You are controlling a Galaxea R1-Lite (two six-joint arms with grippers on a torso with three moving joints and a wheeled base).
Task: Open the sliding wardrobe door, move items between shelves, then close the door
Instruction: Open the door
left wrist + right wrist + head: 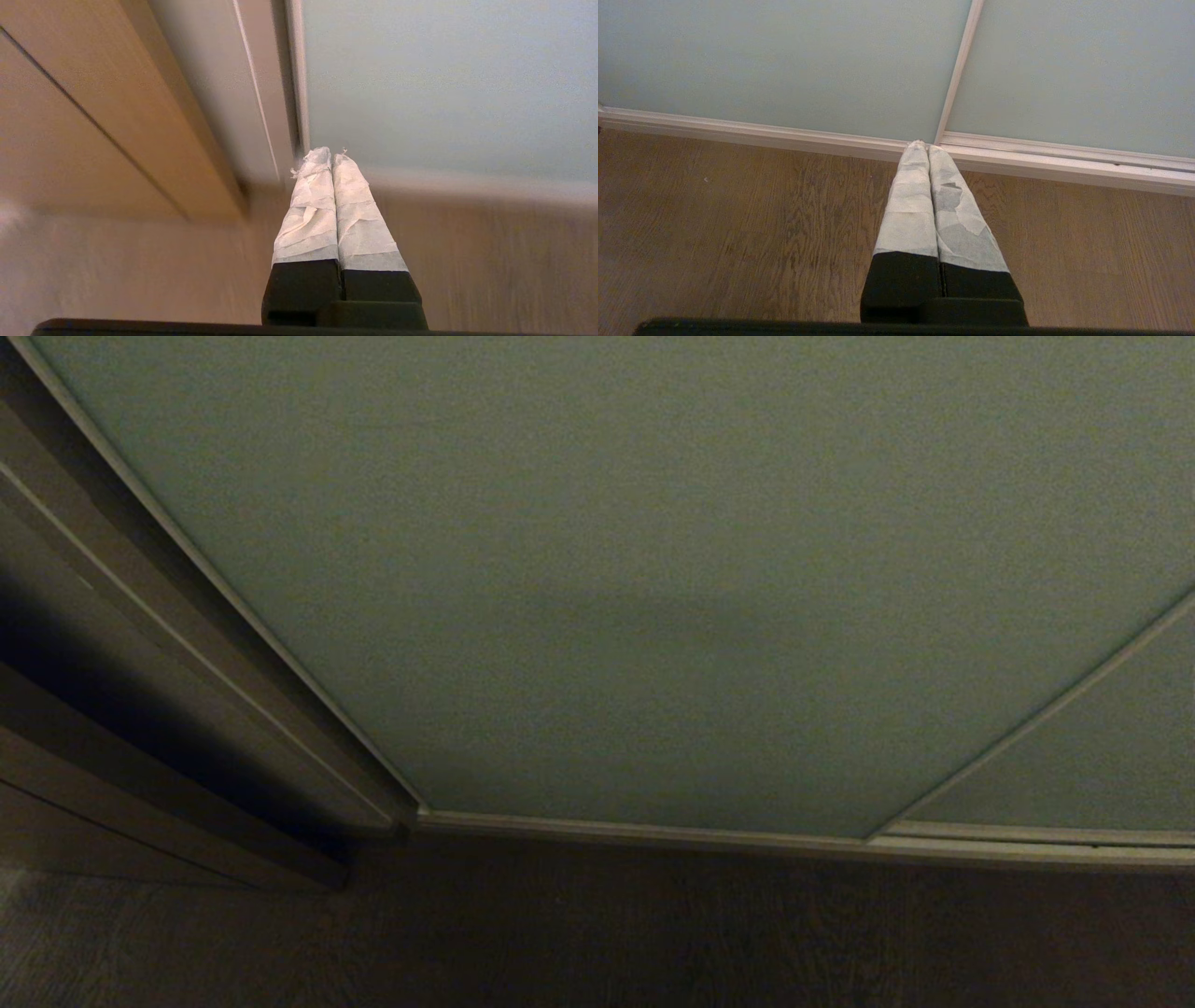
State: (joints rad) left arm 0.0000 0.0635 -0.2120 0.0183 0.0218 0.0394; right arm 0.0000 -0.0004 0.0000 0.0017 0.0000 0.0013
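Observation:
The sliding wardrobe door (653, 569) is a pale grey-green panel with a thin beige frame, filling most of the head view; it stands closed. A second like panel (1102, 756) overlaps it at the right. No arm shows in the head view. My left gripper (331, 156) is shut with nothing in it, low above the floor, pointing at the door's left edge (299, 93). My right gripper (923, 147) is shut and empty, pointing at the seam between the two panels (957, 79). The items and the shelves are hidden behind the door.
A dark brown wooden side panel (140, 644) stands left of the door. The beige bottom rail (653, 833) runs along the wood-grain floor (597, 933), which lies between me and the wardrobe.

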